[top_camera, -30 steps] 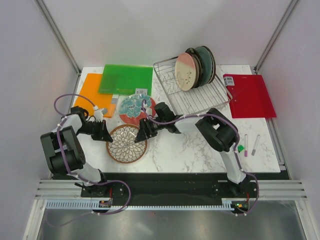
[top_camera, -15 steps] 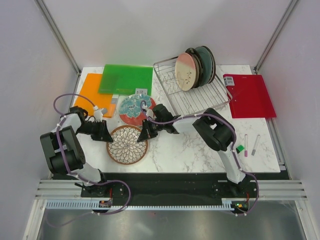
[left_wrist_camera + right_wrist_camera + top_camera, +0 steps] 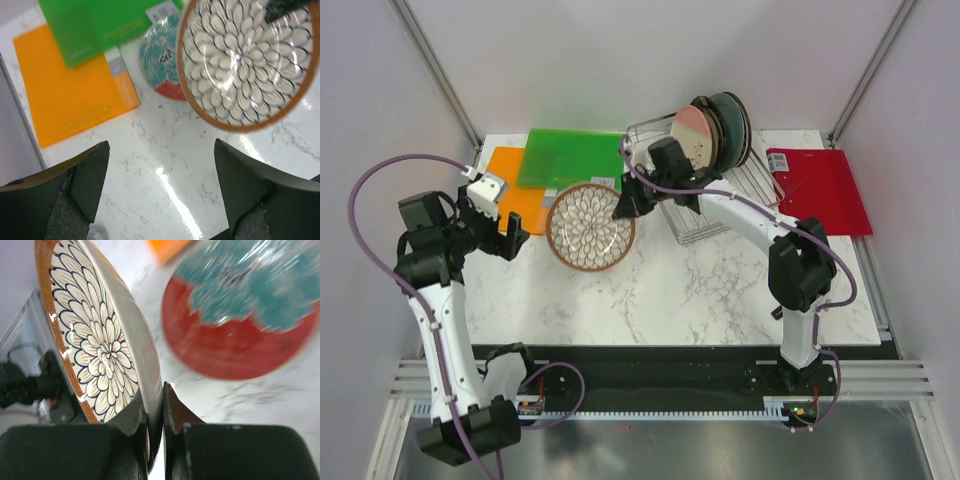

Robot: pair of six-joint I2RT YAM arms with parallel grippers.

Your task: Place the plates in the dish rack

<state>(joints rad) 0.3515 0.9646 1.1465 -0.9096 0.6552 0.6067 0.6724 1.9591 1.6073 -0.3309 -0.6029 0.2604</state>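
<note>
**Q:** Which step is being done here?

**A:** The brown petal plate (image 3: 590, 226) is clamped at its rim by the right hand (image 3: 156, 405) and held above the worktop (image 3: 700, 290), upper middle of frame, just left of the dish rack (image 3: 720, 200). The left hand (image 3: 510, 238) is spread wide, with nothing held. Next, the plate probably needs to be stood on edge and lined up with a free slot.

**Q:** Can any writing be read?

**A:** Nope, the white label (image 3: 161, 9) is too small.

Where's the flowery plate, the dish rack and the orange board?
flowery plate (image 3: 590, 227), top view, middle of its petal pattern.
dish rack (image 3: 752, 178), top view, wires on its right side.
orange board (image 3: 75, 90), left wrist view, its middle.
</note>
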